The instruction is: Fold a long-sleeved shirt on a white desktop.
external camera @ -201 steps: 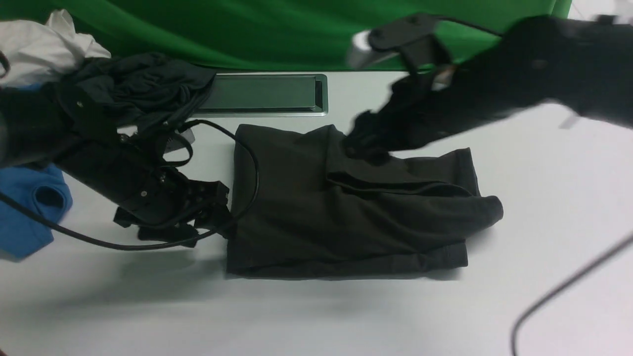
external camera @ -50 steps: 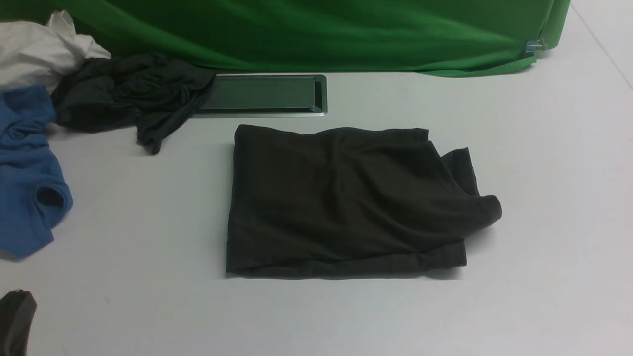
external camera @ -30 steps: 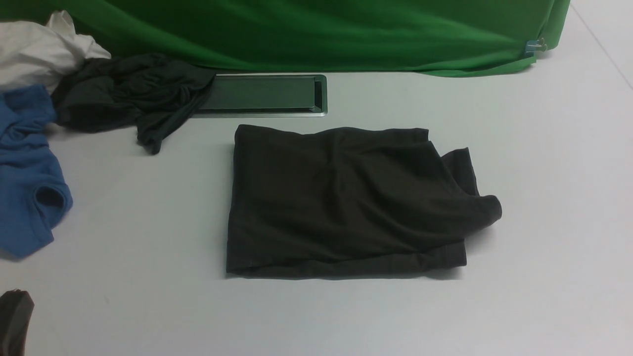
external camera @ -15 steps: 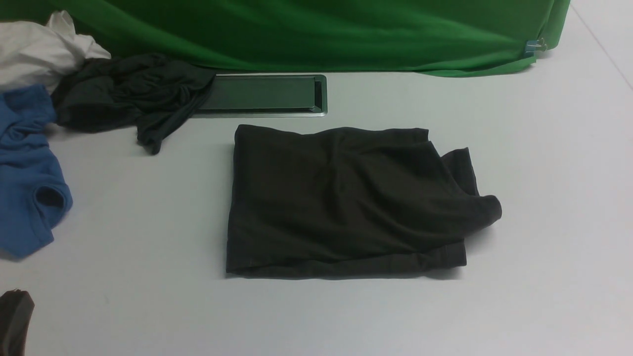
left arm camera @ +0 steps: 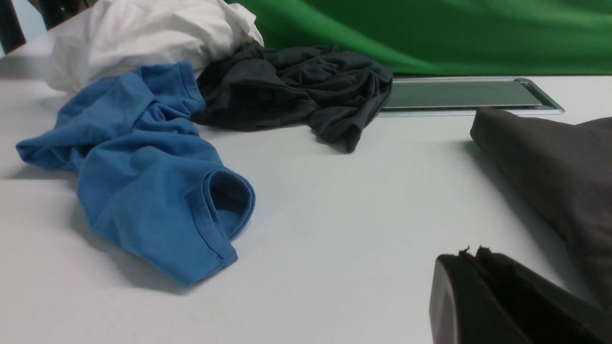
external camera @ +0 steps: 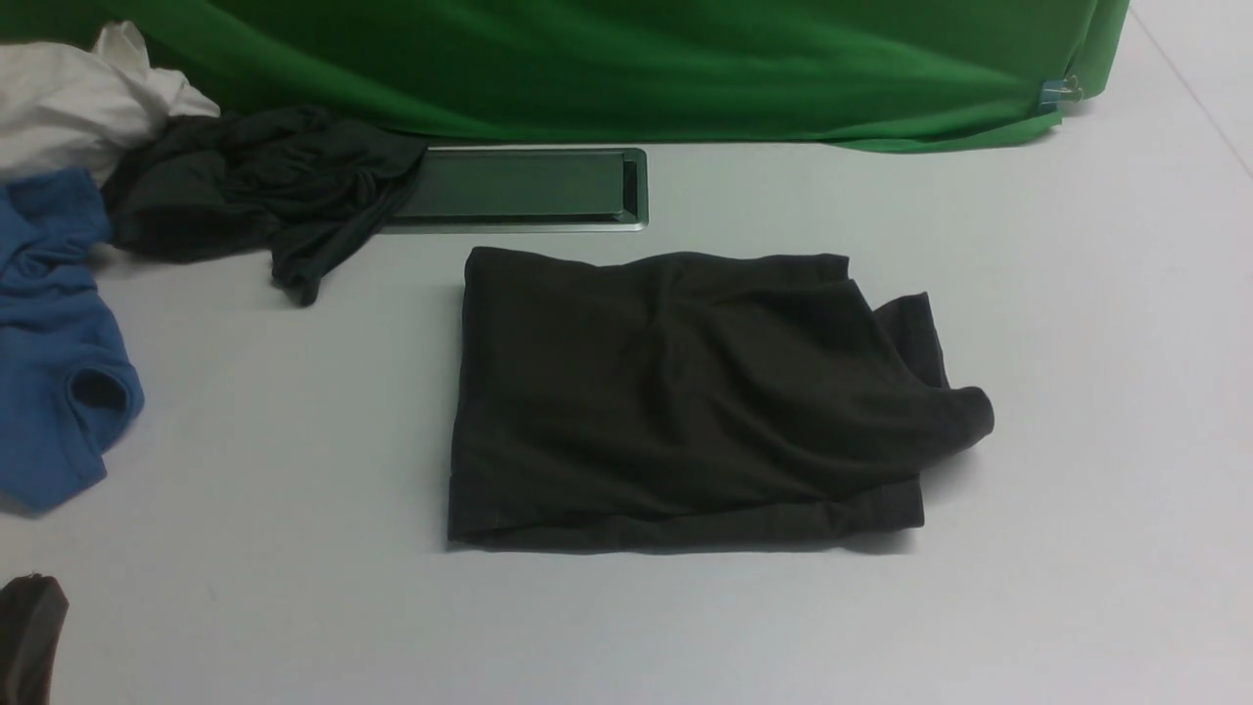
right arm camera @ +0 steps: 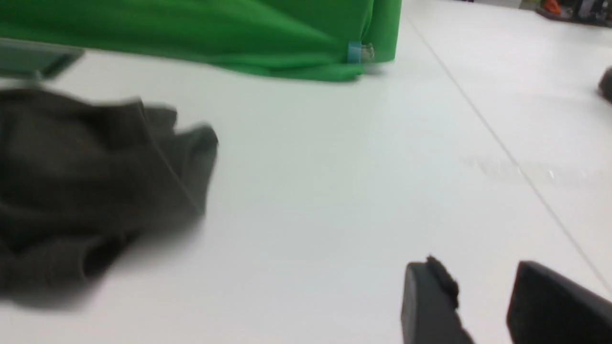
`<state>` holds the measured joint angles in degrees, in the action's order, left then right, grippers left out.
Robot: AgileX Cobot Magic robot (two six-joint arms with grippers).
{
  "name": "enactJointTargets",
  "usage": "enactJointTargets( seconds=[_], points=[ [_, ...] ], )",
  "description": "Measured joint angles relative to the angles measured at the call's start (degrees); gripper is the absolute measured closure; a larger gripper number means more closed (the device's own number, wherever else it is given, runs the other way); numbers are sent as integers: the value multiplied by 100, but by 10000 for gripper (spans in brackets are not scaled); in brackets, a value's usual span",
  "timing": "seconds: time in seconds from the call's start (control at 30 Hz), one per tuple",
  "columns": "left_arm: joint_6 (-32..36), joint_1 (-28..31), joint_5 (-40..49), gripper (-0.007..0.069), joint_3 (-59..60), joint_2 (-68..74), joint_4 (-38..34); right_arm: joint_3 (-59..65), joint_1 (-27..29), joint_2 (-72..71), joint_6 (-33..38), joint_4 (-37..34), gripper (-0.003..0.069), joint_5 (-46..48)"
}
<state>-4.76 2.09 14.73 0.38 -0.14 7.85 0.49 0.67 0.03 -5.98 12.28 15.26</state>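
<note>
Beside the closed left pincer, folded long-sleeved shirt, untouched

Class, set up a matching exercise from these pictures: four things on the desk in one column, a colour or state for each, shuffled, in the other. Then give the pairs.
Things:
1. long-sleeved shirt
2. tee
3. cable hatch
4. left claw

Descriptions:
A. bright blue, crumpled
B. shut, holding nothing
C. dark, folded into a rectangle
D. silver-framed, set into the white desktop

Pairs: 1-C, 2-A, 3-D, 4-B
</note>
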Motion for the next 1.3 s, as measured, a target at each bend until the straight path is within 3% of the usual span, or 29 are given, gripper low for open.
enactJointTargets(
  seconds=[0.27, 1.3],
  points=[
    [0, 0, -12, 592, 0, 0, 15, 0, 0, -7, -433, 0, 420, -329],
    [0, 0, -17, 592, 0, 0, 82, 0, 0, -7, -437, 0, 419, -329]
  ],
)
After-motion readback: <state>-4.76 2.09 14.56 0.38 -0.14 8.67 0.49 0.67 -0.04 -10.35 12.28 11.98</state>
